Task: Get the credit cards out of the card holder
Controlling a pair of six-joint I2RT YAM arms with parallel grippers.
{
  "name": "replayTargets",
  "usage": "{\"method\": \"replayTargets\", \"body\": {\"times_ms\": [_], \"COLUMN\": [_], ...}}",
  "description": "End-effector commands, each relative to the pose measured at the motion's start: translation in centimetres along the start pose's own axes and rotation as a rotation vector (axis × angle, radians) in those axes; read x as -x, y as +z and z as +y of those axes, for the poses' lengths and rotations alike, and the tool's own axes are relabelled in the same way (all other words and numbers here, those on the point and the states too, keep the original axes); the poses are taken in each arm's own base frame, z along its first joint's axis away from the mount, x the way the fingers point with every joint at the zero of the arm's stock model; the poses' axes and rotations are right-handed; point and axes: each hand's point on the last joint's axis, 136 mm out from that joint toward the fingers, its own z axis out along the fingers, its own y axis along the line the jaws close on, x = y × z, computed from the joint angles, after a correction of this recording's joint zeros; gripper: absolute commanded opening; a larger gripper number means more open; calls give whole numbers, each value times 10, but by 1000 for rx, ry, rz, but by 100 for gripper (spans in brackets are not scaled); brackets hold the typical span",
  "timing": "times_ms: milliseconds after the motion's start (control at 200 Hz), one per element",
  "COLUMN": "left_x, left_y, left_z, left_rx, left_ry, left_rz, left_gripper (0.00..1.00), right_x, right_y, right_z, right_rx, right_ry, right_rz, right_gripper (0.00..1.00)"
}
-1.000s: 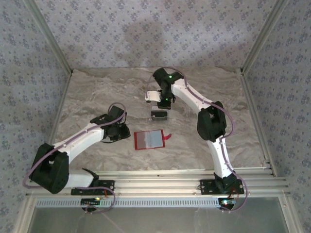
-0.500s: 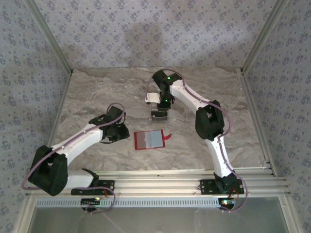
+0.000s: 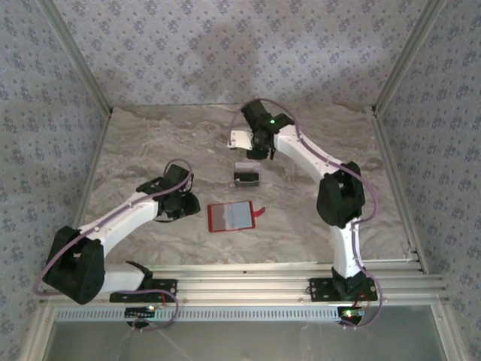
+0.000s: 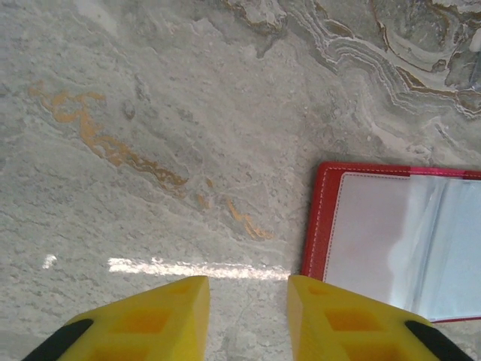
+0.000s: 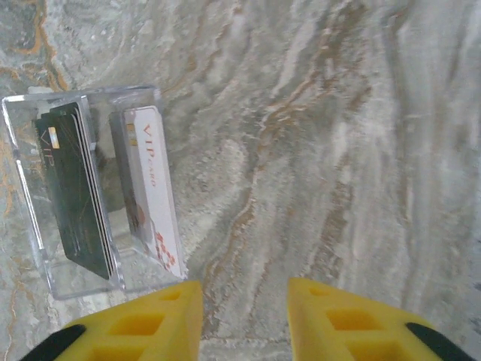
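Lying open and flat near the middle of the bench [image 3: 150, 150], the wallet [image 3: 230, 216] shows its pale inner pockets edged in red. In the left wrist view those pockets [image 4: 391, 241] look flat and glossy. I see no card edge sticking out of them, though the far half is cut off by the frame, so I cannot rule one out.

Two stacks of cards [image 3: 246, 176] stand just beyond the wallet, apart from it, upright in a clear stand [image 5: 30, 226]. One is dark [image 5: 75, 188] and one is white with red lettering [image 5: 146, 180], each in its own slot.

The right gripper [image 5: 244, 316] hangs above the bench beside the stand, its fingers spread and nothing between them. It touches neither stack. The left gripper [image 4: 248, 316] sits low at the wallet's left edge, its fingers also apart and empty, and close to the red border without holding it.

By my reading, the step in hand is the release after a card was set into the stand, and the task looks close to done. The next move calls for a check of the wallet's pockets. If a card remains, the left gripper should pin the wallet while the right pinches the card's exposed edge and draws it straight out. If none remains, both arms can clear away.
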Motion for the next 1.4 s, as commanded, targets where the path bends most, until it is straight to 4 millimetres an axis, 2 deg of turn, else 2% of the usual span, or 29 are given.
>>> {"method": "replayTargets", "body": {"times_ms": [0, 100, 190, 235, 250, 270, 325, 400, 485, 510, 695, 775, 864, 954, 1064, 1189, 1259, 1394], "left_x": [8, 16, 26, 31, 33, 35, 43, 54, 72, 79, 128, 141, 153, 163, 176, 186, 189, 189], "left_y": [-5, -6, -7, -7, -7, -7, -7, -8, -15, -18, -45, -42, -30, -21, -21, -28, -29, -17], "left_z": [3, 4, 7, 10, 11, 14, 21, 34, 54, 61, 109, 123, 134, 144, 145, 134, 137, 134], "left_rx": [13, 22, 49, 69, 78, 93, 132, 198, 306, 350, 691, 729, 670, 600, 453, 241, 222, 166], "left_ry": [25, 42, 63, 71, 76, 80, 88, 99, 116, 126, 190, 198, 192, 183, 156, 145, 147, 175], "left_rz": [-36, -61, -88, -102, -105, -110, -125, -153, -216, -247, -471, -511, -534, -617, -733, -863, -881, -869], "left_gripper": [38, 49, 63, 70, 73, 84, 99, 100, 100, 100, 100, 100, 100, 100, 100, 100, 100, 100], "right_x": [-7, -21, -35, -45, -48, -51, -66, -91, -122, -137, -213, -241, -271, -287, -278, -286, -289, -288], "right_y": [-24, -34, -40, -42, -43, -45, -47, -47, -50, -42, -27, -25, -22, -16, -16, -14, -10, -11], "right_z": [-14, -11, -7, -1, -2, -3, -2, 2, -3, 8, 28, 29, 31, 35, 35, 41, 47, 48], "right_rx": [-88, -129, -162, -165, -174, -191, -218, -256, -331, -328, -428, -500, -604, -621, -621, -645, -662, -673], "right_ry": [64, 138, 214, 257, 274, 298, 370, 482, 646, 700, 1021, 1105, 1190, 1293, 1281, 1309, 1314, 1306], "right_rz": [-19, -17, -23, -19, -23, -32, -32, -24, -28, -8, -37, -59, -84, -179, -297, -343, -353, -366], "right_gripper": [43, 56, 82, 91, 94, 99, 100, 100, 100, 100, 100, 100, 100, 100, 100, 100, 100, 100]}}
